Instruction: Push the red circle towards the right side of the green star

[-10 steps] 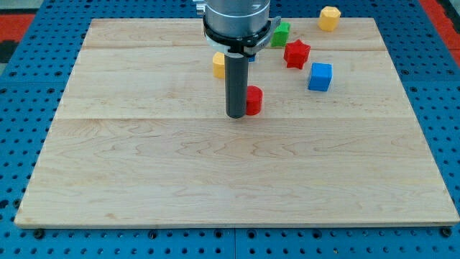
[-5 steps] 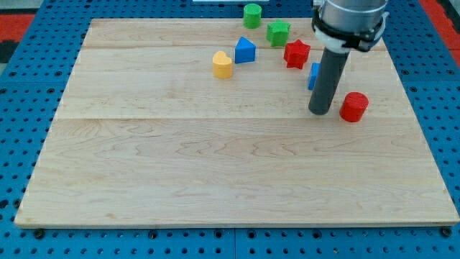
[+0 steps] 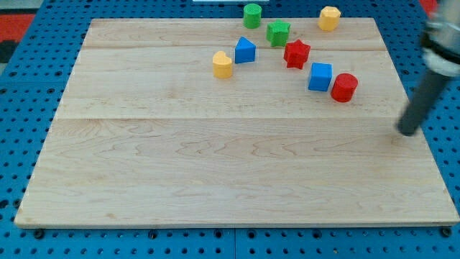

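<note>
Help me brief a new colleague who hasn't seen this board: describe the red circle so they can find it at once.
Start at the wooden board and look to the cluster of blocks near the view's top right. The red circle is the lowest, rightmost block there, right beside the blue cube. Unlike the red star further up, it is a round cylinder.
</note>
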